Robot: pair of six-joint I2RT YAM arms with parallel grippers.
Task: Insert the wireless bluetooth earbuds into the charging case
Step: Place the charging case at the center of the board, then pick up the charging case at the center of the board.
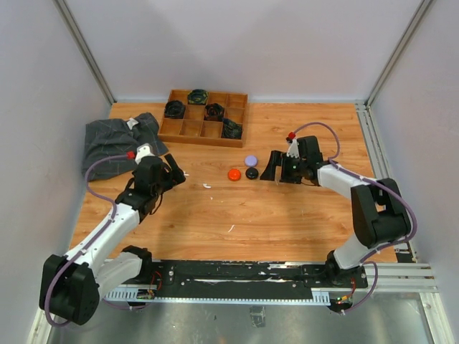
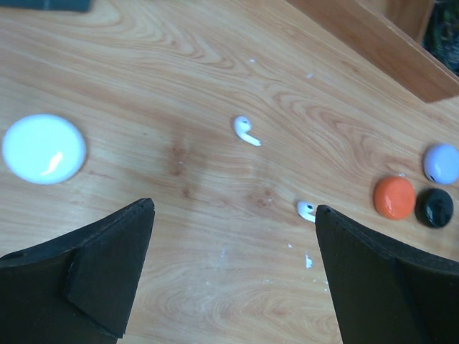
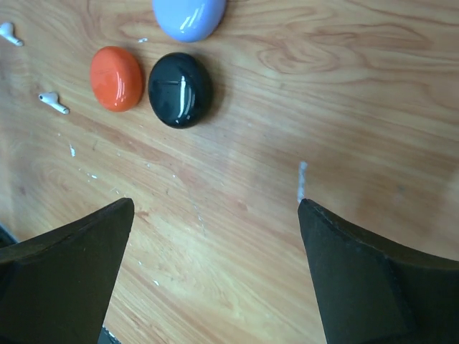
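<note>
Noting left claw [image 2: 233,208] and right claw [image 3: 215,204] spread wide, gripping nothing. Finding two white earbuds [image 2: 246,130] loose on tabletop [image 2: 179,72], left of orange case [image 2: 394,197] and apart from it. Recording black case [image 2: 434,208] just right of orange case, lilac case [image 2: 440,163] just beyond.

High rear overview; close downward wrist views; shared orange case [image 3: 116,79]

Bright, even, diffuse light falls from above, and the pale walls in the overhead view look slightly washed out. Shadows are short and soft-edged. Small white glints sit on the black case [image 3: 179,89], the orange case [image 3: 116,79] and the white case [image 2: 43,148]. Wood grain on the table [image 2: 179,72] is partly sharp in both wrist views, with blur at the upper left of the left one and the right side of the right one.
</note>
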